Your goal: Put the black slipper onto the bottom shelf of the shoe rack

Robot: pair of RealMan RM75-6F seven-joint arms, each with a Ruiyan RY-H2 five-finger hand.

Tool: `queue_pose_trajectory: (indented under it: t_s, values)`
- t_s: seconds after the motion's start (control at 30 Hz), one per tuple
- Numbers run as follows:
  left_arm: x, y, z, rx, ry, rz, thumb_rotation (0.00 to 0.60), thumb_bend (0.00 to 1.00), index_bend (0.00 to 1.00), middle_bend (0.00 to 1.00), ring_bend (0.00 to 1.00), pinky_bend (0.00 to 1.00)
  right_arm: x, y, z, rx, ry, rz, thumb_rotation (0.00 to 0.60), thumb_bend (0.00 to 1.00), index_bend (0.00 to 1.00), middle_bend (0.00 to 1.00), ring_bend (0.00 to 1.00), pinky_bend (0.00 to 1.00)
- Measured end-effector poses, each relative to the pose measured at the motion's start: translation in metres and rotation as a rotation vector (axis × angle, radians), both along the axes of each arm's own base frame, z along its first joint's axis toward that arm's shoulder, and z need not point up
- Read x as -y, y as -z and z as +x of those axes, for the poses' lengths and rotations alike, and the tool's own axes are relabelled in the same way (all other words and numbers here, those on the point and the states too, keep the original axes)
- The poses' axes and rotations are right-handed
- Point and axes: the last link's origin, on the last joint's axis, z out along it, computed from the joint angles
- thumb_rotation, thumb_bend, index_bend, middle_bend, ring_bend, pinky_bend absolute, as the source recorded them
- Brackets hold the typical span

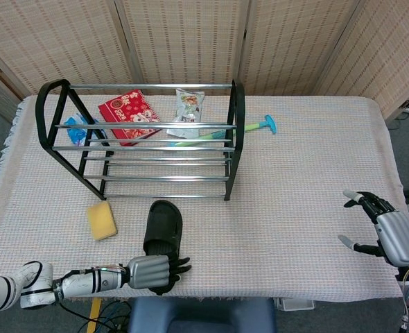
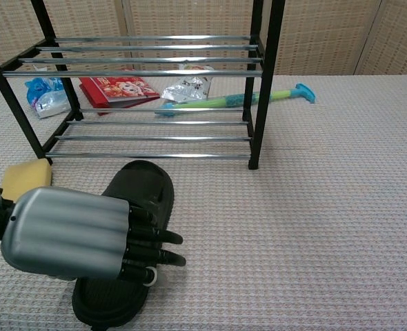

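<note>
The black slipper (image 1: pixel 163 229) lies flat on the table just in front of the shoe rack (image 1: pixel 233 139), toe toward it. Its toe strap (image 2: pixel 145 187) shows in the chest view. My left hand (image 1: pixel 153 272) lies over the slipper's heel end at the near table edge. Its fingers (image 2: pixel 154 247) are stretched out flat and apart, holding nothing; the heel is partly hidden under the hand. The rack's bottom shelf (image 2: pixel 148 138) is bare rails. My right hand (image 1: pixel 387 230) hovers at the table's right edge, fingers spread, nothing in it.
A yellow sponge (image 1: pixel 102 220) lies left of the slipper. Behind and under the rack are a red packet (image 1: pixel 128 114), a snack bag (image 1: pixel 188 111), a blue-white bag (image 1: pixel 76 128) and a green and blue stick tool (image 1: pixel 254 127). A folding screen (image 1: pixel 190 35) stands behind the table.
</note>
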Motion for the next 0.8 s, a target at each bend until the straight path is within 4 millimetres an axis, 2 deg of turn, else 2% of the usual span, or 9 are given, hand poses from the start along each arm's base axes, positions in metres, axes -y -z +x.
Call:
queue_pose_trajectory:
  t_s: [0.17, 0.27, 0.53, 0.8]
  values:
    - [-0.0044, 0.0030, -0.0005, -0.009, -0.016, 0.000, 0.600, 0.06, 0.27, 0.08, 0.06, 0.28, 0.0002, -0.0007, 0.0000, 0.001, -0.003, -0.002, 0.600, 0.16, 0.17, 0.36, 0.23, 0.25]
    - [-0.0058, 0.0043, -0.0008, -0.010, -0.026, -0.003, 0.600, 0.06, 0.30, 0.09, 0.10, 0.28, 0.0003, -0.0007, -0.0008, 0.002, -0.001, 0.000, 0.600, 0.16, 0.17, 0.36, 0.23, 0.25]
    - [-0.0046, 0.0042, -0.0005, 0.002, -0.047, -0.032, 0.600, 0.06, 0.41, 0.30, 0.31, 0.28, 0.0002, -0.0011, -0.0021, 0.004, -0.001, -0.002, 0.600, 0.16, 0.17, 0.36, 0.23, 0.25]
    - [-0.0058, 0.0024, 0.0027, 0.042, -0.056, -0.062, 0.600, 0.06, 0.57, 0.40, 0.39, 0.46, 0.0006, -0.0005, -0.0027, 0.005, 0.002, 0.000, 0.600, 0.16, 0.17, 0.36, 0.23, 0.25]
